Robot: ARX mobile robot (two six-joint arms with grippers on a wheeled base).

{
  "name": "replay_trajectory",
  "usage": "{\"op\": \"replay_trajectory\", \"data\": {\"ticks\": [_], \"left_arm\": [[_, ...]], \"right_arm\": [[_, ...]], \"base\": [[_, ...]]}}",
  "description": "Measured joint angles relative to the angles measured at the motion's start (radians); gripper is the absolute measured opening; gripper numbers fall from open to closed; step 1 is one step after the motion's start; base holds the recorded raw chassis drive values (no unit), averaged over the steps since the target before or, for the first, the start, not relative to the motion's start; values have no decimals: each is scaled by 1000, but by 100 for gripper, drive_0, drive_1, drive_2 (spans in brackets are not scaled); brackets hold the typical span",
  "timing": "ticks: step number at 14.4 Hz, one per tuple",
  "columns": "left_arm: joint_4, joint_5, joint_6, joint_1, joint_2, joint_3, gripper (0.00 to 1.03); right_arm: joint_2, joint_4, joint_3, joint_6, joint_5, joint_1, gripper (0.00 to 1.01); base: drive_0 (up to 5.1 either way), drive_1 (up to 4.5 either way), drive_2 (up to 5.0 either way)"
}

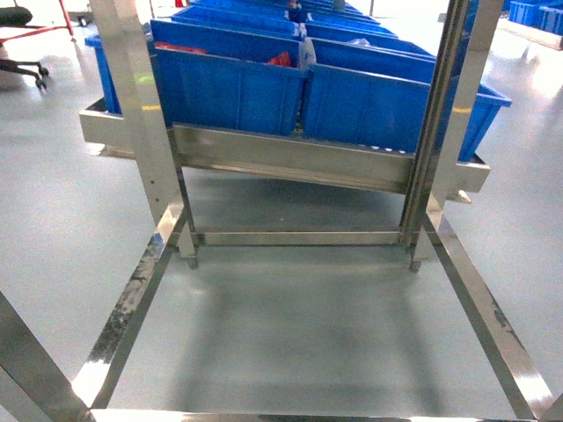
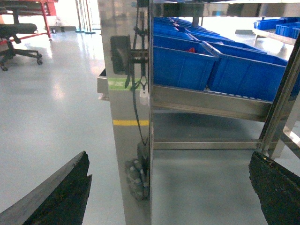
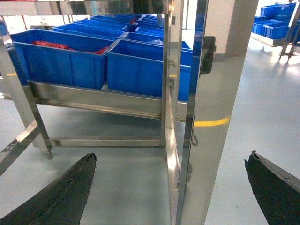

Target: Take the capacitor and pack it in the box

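At far left in the head view, a black wheeled office chair [image 1: 22, 66] stands on the glossy grey floor [image 1: 299, 325]. Moving right, a polished stainless-steel rack frame [image 1: 141, 132] carries rows of big blue plastic bins [image 1: 233, 88] on a sloping steel shelf [image 1: 290, 158]; red items show inside some bins. The pale pink box and the capacitor appear in none of the views.

The left end effector [image 2: 171, 187] hangs spread wide, nothing between its dark fingers [image 2: 61, 194], facing a steel upright. The right end effector [image 3: 171, 187] is likewise spread wide and empty, its black fingers [image 3: 61, 194] framing another steel post.
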Motion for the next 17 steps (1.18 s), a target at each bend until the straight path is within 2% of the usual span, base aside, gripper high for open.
{"op": "replay_trajectory", "data": {"ticks": [17], "left_arm": [[0,1,0,0,0,0,98]], "right_arm": [[0,0,0,2,1,0,98]], "base": [[0,0,0]]}}
